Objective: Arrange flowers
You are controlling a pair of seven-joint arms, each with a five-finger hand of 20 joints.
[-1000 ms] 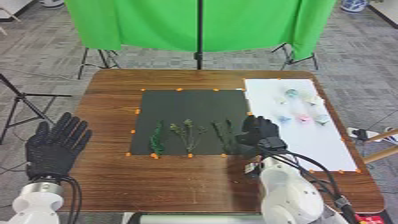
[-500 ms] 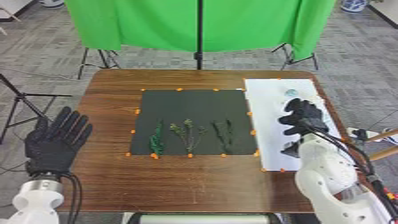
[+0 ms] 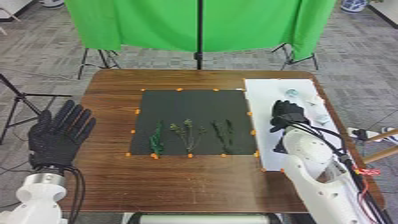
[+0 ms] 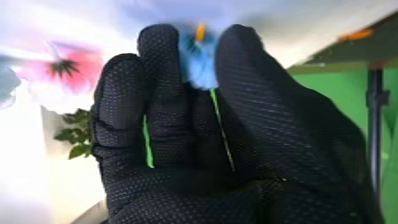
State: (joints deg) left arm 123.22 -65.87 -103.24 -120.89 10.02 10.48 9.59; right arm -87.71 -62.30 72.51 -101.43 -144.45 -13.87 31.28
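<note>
In the head view my right hand (image 3: pixel 289 114) is over the white sheet (image 3: pixel 271 87), beside several pale flower heads, including a teal one (image 3: pixel 291 93) and a white one (image 3: pixel 315 101). The right wrist view has my right hand (image 4: pixel 169 125) with curled fingers; a blue flower (image 4: pixel 201 67) shows in the gap between thumb and fingertips, contact unclear. A pink flower (image 4: pixel 67 70) is beside the fingers. Green stems (image 3: pixel 157 140), branching stems (image 3: pixel 188 135) and darker stems (image 3: pixel 223 136) lie on the black sheet (image 3: pixel 191 105). My left hand (image 3: pixel 58 142) is open at the table's left.
The brown table (image 3: pixel 187 185) surrounds both sheets. Orange tape pieces (image 3: pixel 179 89) mark the sheets' edges. Beyond the far edge stands a green backdrop (image 3: pixel 151 25) with a dark pole (image 3: pixel 200 45).
My right hand has gone from the black sheet's right edge onto the white sheet, then a little left. My left hand has barely shifted.
</note>
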